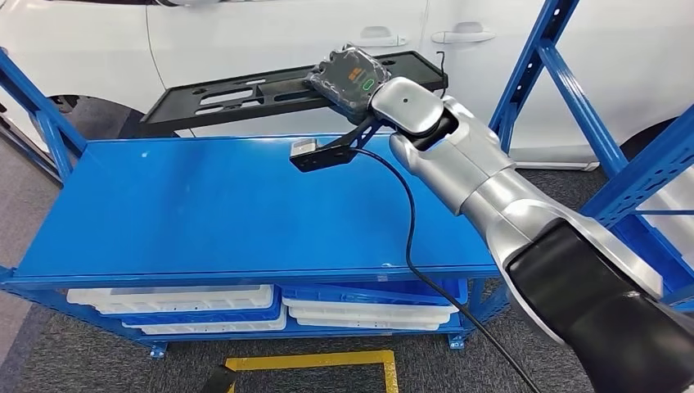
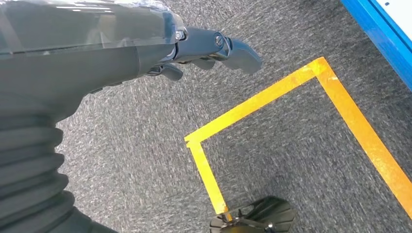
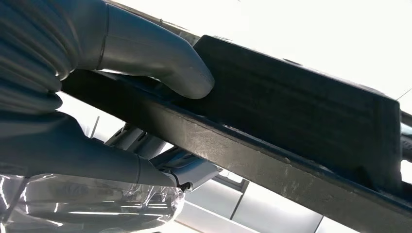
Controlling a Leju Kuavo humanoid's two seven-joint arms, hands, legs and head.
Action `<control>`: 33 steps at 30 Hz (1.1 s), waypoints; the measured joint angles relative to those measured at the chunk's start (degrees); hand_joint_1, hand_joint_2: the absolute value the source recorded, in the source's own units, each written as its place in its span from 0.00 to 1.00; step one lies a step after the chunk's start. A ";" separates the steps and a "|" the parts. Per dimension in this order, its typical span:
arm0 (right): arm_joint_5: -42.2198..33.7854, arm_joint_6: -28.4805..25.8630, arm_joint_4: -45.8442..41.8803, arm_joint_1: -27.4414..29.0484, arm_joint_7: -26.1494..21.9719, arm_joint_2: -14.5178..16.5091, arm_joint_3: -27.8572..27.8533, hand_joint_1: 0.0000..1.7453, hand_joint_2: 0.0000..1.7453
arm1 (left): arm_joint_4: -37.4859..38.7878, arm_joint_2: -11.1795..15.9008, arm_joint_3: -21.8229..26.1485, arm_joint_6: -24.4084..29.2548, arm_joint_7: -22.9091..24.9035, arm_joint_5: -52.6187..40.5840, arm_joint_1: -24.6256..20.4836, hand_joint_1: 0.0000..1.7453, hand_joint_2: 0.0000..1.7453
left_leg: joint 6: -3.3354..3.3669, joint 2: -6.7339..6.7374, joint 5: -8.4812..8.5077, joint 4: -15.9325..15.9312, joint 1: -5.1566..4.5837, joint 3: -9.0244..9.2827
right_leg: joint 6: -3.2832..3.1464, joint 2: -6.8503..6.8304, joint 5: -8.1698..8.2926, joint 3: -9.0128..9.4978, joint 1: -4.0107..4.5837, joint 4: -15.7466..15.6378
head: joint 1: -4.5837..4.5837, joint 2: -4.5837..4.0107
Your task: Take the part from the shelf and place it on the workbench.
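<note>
- Right hand [image 1: 353, 80] gripping the long black part [image 1: 245, 94], thumb [image 3: 160, 60] pressed on 1 flat face, fingers under it.
- Part held level above the far edge of the blue shelf [image 1: 205, 213], in front of a white car [image 1: 270, 33].
- Left hand [image 2: 194, 46] hanging over grey carpet [image 2: 136, 145] with yellow tape [image 2: 262, 102], fingers loosely extended, holding nothing.

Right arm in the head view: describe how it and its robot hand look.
The right arm is rounded silver shells ending in a black upper section. A black cable trails from a black bracket at the wrist. The right robot hand is dark grey under clear plastic film, with green and orange markings on its back.
</note>
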 joint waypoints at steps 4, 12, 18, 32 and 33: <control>-2.37 0.78 0.30 -0.55 -0.88 0.03 -0.22 0.98 1.00 | 0.01 0.02 0.00 -0.01 0.00 -0.03 -0.03 0.00 1.00 | 0.66 -0.01 6.35 -13.16 -0.12 5.90 | 0.64 0.06 -0.70 0.00 0.28 0.73 | -0.01 0.00; -12.95 6.77 0.33 -0.81 -4.03 0.01 -3.50 1.00 1.00 | 0.02 0.04 -0.03 -0.02 -0.06 -0.05 -0.12 0.00 1.00 | 2.64 -0.13 6.35 -15.54 0.11 6.77 | 2.69 -0.03 -6.06 -5.25 0.15 10.81 | 0.00 0.00; -27.03 15.60 0.21 -0.24 -6.55 -0.06 -7.83 1.00 1.00 | 0.02 0.00 -0.04 -0.02 -0.07 -0.03 -0.10 0.00 1.00 | 2.56 -0.32 6.10 -15.49 -0.05 7.22 | 2.12 -0.04 -0.62 -4.03 0.24 6.27 | 0.00 0.00; -50.16 26.28 -0.44 -0.66 -6.39 1.11 -15.38 0.99 1.00 | 0.02 -0.08 0.00 0.16 -0.11 0.60 0.03 0.00 1.00 | -0.18 -0.03 2.94 -5.07 0.17 2.22 | 0.22 -0.19 0.98 -0.99 0.10 0.02 | 0.00 0.01; -51.22 26.44 -0.61 -0.72 -6.36 1.18 -15.50 0.99 1.00 | 0.02 -0.08 0.00 0.19 -0.14 0.62 0.03 0.00 1.00 | -0.15 0.01 4.53 -8.90 0.22 4.07 | 0.43 -0.16 0.77 -1.05 0.12 0.29 | 0.00 0.00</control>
